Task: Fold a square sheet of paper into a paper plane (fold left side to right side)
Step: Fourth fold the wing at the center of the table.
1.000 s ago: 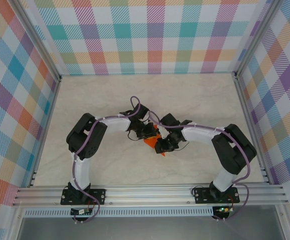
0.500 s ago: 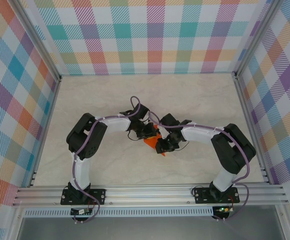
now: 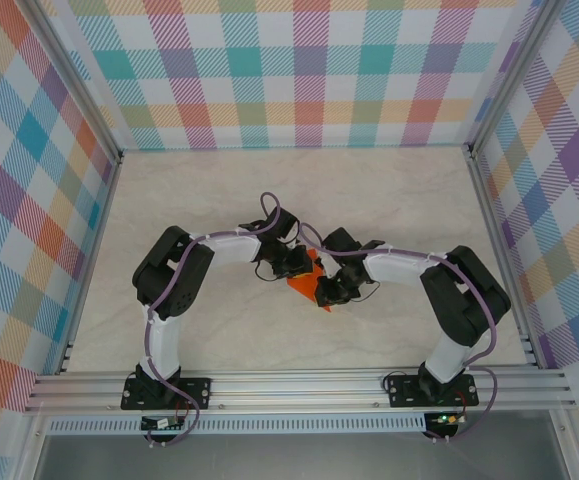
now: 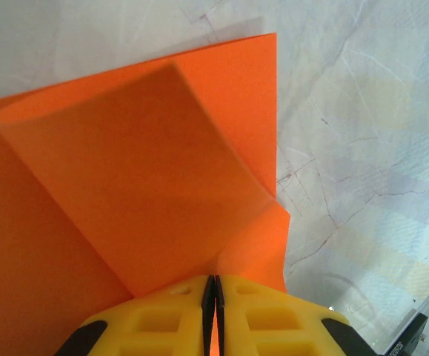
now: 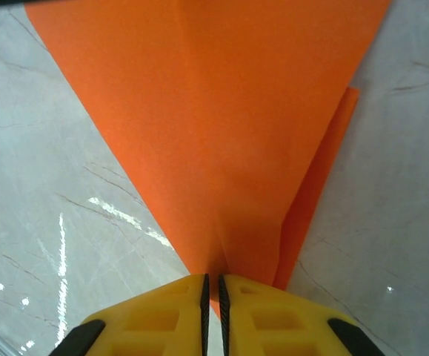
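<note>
The square sheet of paper (image 3: 306, 286) is bright orange and lies creased at mid-table between my two arms. In the left wrist view the paper (image 4: 147, 178) has one flap folded over and standing off the layer beneath. My left gripper (image 4: 213, 293) is shut on its near edge, its yellow fingers (image 4: 162, 319) pressed together. In the right wrist view the paper (image 5: 221, 111) narrows to a point with a second layer showing along its right side. My right gripper (image 5: 212, 293) is shut on that point. From above, the left gripper (image 3: 293, 267) and right gripper (image 3: 328, 290) flank the sheet.
The pale marbled table (image 3: 299, 190) stretches bare behind the arms. Plaid walls (image 3: 299, 70) close in the back and both sides. An aluminium rail (image 3: 299, 385) runs along the near edge where both arm bases are bolted.
My right gripper's jaws have narrowed onto the paper's point and it has shifted slightly right. The left gripper has held its grip and stayed put.
</note>
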You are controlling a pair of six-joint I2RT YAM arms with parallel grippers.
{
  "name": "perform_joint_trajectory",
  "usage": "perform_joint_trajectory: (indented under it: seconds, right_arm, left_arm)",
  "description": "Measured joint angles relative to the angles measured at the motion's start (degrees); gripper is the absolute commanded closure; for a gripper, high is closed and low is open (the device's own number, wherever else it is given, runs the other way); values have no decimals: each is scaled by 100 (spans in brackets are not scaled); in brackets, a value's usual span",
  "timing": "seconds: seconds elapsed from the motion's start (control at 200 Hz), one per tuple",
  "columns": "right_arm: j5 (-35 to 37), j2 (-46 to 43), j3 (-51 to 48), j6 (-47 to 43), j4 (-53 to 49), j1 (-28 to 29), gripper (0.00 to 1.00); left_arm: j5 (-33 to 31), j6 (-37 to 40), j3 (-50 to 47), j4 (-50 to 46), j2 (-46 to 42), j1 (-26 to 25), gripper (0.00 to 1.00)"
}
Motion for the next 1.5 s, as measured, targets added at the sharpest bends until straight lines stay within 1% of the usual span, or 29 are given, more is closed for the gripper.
perform_joint_trajectory:
  seconds: [0.22,0.67,0.87,1.005,1.21,1.355,1.505]
  right_arm:
    - [-216,-109,-256,103,280,-138,88]
    - [-280,-588,-859,282,566,-229,88]
    - [-254,-739,-925,299,356,-267,88]
    - [-212,-855,-931,297,-173,-299,88]
    - [-245,-1154,-778,297,-662,-299,88]
    - [-448,-1228,-407,330,-555,-299,88]
    - [-529,-874,-157,485,-155,-310,88]
  left_arm:
    - [0,2,2,-9,0,0,87]
    - [22,2,22,-85,7,-11,87]
    - [17,4,63,-151,17,-11,87]
    - [17,7,90,-190,31,-11,87]
    - [17,22,92,-195,31,-11,87]
    - [17,22,94,-195,31,-11,87]
    - [17,22,96,-199,31,-11,87]
